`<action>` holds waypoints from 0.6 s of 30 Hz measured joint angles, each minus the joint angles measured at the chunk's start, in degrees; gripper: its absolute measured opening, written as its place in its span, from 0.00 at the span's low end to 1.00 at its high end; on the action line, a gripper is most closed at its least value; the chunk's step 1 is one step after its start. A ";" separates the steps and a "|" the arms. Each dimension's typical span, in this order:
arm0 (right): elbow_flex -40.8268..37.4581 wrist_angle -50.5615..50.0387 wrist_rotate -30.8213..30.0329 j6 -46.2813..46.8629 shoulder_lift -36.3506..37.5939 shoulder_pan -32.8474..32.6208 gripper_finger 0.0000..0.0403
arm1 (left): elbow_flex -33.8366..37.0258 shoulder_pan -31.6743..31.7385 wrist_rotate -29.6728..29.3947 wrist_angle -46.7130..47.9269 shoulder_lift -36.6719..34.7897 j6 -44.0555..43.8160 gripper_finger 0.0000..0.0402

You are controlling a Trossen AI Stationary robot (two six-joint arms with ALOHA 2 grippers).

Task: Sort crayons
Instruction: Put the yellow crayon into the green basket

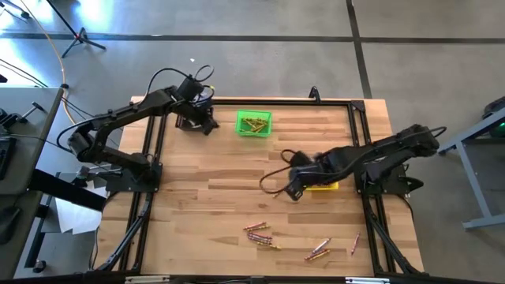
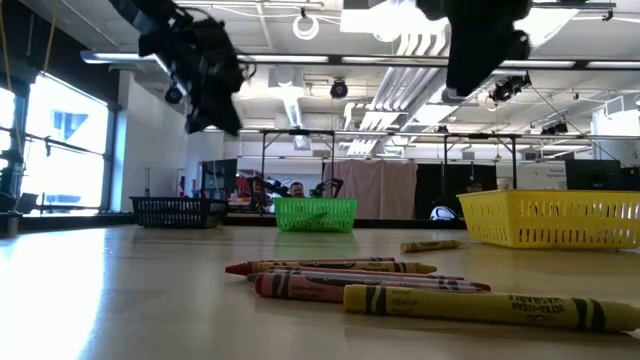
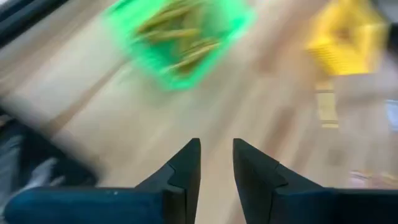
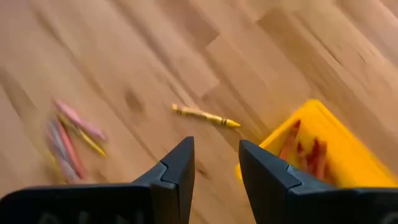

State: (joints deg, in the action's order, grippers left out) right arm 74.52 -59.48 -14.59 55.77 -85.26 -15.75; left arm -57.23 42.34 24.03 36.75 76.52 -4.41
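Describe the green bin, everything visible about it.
The green bin is a small square basket, apparently plastic, with latticed walls seen in the low view. It sits upright and flat on the wooden table near the far edge, right of the left gripper. Several yellow-gold crayons lie jumbled inside. Nothing else touches it; both grippers are clear of it.

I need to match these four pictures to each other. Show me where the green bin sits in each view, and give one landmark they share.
High view: the green bin sits near the table's far edge, right of the left gripper.
Low view: green bin, far back, centre, between black bin and yellow bin.
Left wrist view: blurred, beyond the fingers.
Right wrist view: not in it.
Shared landmark: the yellow bin, visible in all four views.
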 joint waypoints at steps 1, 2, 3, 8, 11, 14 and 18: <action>0.00 0.30 1.29 -5.06 -1.09 0.44 0.28 | -0.73 -1.15 1.64 -1.07 -0.29 -0.03 0.19; 0.00 0.30 2.24 -10.17 -2.36 0.89 0.28 | -1.40 -2.31 2.64 -2.07 -0.53 -0.02 0.19; 0.00 0.28 2.87 -15.54 -3.70 1.33 0.28 | -1.92 -3.50 3.24 -3.02 -0.86 -0.03 0.19; 0.00 0.58 3.19 -42.04 -11.03 3.09 0.28 | -2.80 -9.02 4.26 -10.08 -2.40 -3.07 0.18; 0.00 1.46 4.52 -52.80 -15.25 4.41 0.28 | -2.82 -11.60 4.32 -12.79 -3.05 -4.86 0.18; 0.00 2.60 4.76 -59.54 -18.83 5.41 0.28 | -2.82 -13.58 4.21 -13.99 -3.32 -6.63 0.18; 0.00 6.38 5.27 -63.61 -21.84 6.62 0.28 | -2.80 -15.61 3.95 -14.08 -3.31 -8.71 0.18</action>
State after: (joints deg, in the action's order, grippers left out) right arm 74.52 -53.10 -9.32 -7.83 -107.10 -9.14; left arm -60.03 26.73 27.99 22.68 73.21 -13.11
